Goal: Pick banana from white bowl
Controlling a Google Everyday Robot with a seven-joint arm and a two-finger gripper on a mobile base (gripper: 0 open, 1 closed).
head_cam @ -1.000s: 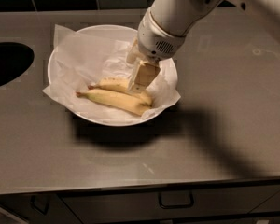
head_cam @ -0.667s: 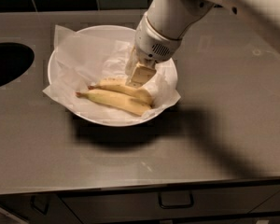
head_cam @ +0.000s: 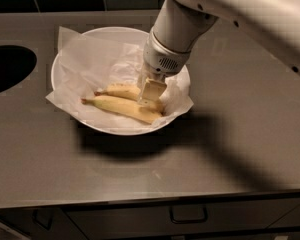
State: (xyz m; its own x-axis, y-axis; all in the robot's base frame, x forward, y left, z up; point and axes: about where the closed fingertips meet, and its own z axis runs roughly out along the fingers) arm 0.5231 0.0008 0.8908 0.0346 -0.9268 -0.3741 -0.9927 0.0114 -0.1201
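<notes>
- Now I judge it the grasp step: my hand (head_cam: 151, 94) sits low inside the white bowl (head_cam: 115, 30), over both fruits' right ends.
- The banana (head_cam: 117, 107) lies frontmost on the paper (head_cam: 85, 64), just beside the plumper banana (head_cam: 121, 90).
- The hand stands part open.
- Next: grip the slim one alone, then lift straight.

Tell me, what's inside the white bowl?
Crinkled paper lines the bowl, and two bananas lie on it: a long banana in front, a shorter banana behind. The gripper is down at their right ends, partly hiding the one behind. The paper covers the bowl's bottom.
</notes>
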